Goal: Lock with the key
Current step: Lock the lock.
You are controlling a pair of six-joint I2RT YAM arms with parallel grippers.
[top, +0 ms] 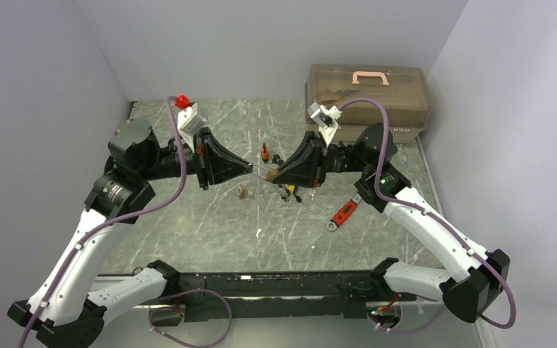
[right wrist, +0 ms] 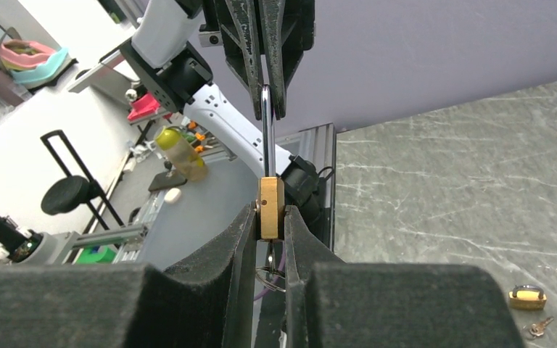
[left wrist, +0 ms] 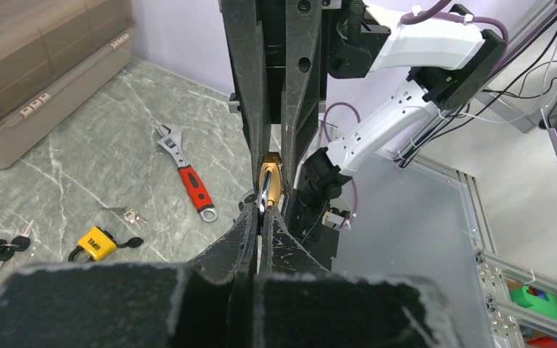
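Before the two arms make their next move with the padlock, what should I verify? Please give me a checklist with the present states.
1. Right gripper shut on the small brass padlock: ok.
2. Left gripper shut on its silver steel shackle: ok.
3. Shackle pressed fully into the body: cannot tell.
4. Key seated in the keyhole: cannot tell, underside is hidden.
5. Padlock held above the grey marble table: ok.
6. Red-handled adjustable wrench lies apart from the padlock: ok.

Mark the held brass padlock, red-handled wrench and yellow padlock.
brass padlock point(right wrist: 269, 208), right wrist view, body.
red-handled wrench point(left wrist: 194, 187), left wrist view, handle.
yellow padlock point(left wrist: 96, 243), left wrist view, body.
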